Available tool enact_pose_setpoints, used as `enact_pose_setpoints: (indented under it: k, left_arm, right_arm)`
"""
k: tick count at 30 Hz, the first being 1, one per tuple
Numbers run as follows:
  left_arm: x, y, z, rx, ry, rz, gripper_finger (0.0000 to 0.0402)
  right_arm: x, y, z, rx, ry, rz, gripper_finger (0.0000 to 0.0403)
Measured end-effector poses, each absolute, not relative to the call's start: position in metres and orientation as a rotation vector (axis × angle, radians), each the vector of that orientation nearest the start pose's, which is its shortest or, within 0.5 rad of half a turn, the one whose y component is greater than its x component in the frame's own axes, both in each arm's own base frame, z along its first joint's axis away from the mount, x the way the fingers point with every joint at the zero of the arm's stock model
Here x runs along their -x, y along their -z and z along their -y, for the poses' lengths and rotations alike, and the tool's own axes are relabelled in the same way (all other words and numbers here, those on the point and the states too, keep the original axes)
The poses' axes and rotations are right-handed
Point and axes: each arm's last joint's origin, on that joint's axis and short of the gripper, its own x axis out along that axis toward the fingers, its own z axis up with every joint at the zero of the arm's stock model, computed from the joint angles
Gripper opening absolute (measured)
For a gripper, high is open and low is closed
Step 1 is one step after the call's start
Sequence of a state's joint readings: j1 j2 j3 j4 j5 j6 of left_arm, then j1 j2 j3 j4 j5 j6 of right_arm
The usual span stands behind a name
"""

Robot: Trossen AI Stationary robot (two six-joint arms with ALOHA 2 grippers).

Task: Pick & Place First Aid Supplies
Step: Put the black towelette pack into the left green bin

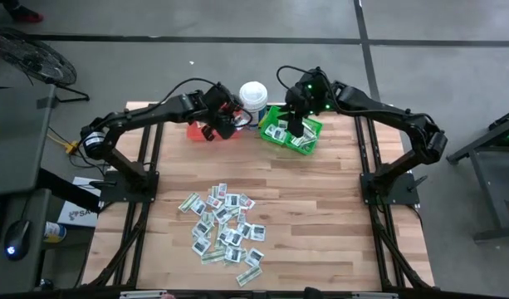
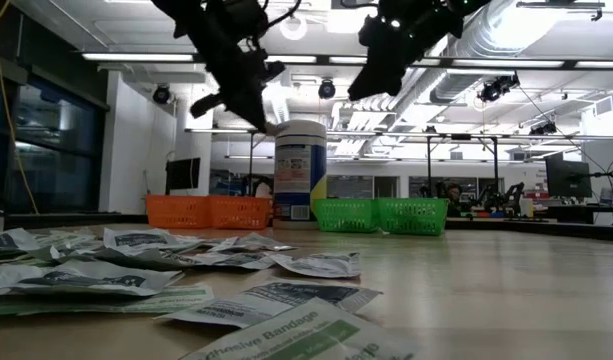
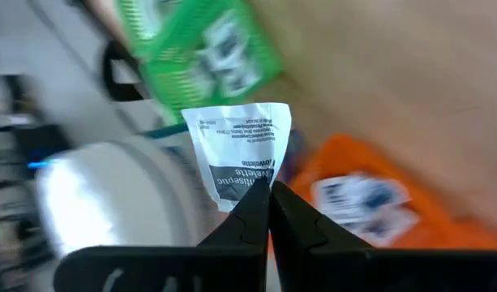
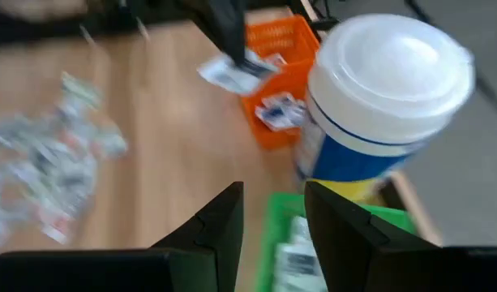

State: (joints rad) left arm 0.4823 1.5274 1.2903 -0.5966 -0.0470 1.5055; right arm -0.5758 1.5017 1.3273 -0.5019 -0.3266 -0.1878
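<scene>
The first aid supplies lie as a loose heap of small flat packets [image 1: 225,228] on the near half of the wooden table. My left gripper [image 1: 214,124] hangs over the orange bin [image 1: 203,131] and is shut on one square white packet with dark print [image 3: 236,154]. That bin holds a few white packets [image 3: 362,199]. My right gripper [image 4: 272,215] is open with nothing between its fingers, above the green bin [image 1: 289,133], which holds packets [image 1: 279,133] too. My left gripper pinches the white packet by one edge [image 3: 260,188] between its two fingertips. The fingers slant down toward the right. The packet sticks out past the fingertips, slightly curled, lifted clear above the orange bin [image 4: 272,49].
A tall white round tub with a blue band [image 1: 253,98] stands between the two bins at the far edge, close to both grippers. Bare wood lies between the bins and the heap [image 2: 136,260] and along the table's right side [image 1: 329,224].
</scene>
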Motion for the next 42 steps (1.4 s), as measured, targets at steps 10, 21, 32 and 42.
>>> enact_pose_setpoints:
  k: [10, 21, 32, 42]
  left_arm:
    - [-0.312, -0.312, -0.130, -1.587, 0.123, -0.972, 0.0000]
    - [-0.330, -0.327, -0.108, -1.770, 0.005, -0.873, 0.0000]
    - [-0.331, -0.330, -0.107, -1.776, -0.034, -0.858, 0.0000]
    - [-0.330, -0.330, -0.108, -1.774, -0.043, -0.881, 0.0000]
  right_arm:
    - [-0.282, -0.326, 0.177, -0.674, 0.258, -0.510, 0.0126]
    - [-0.284, -0.332, 0.184, -0.801, 0.201, -0.424, 0.0126]
    - [-0.292, -0.326, 0.186, -0.855, 0.164, -0.419, 0.0126]
    - [-0.302, -0.323, 0.181, -0.829, 0.141, -0.410, 0.0125]
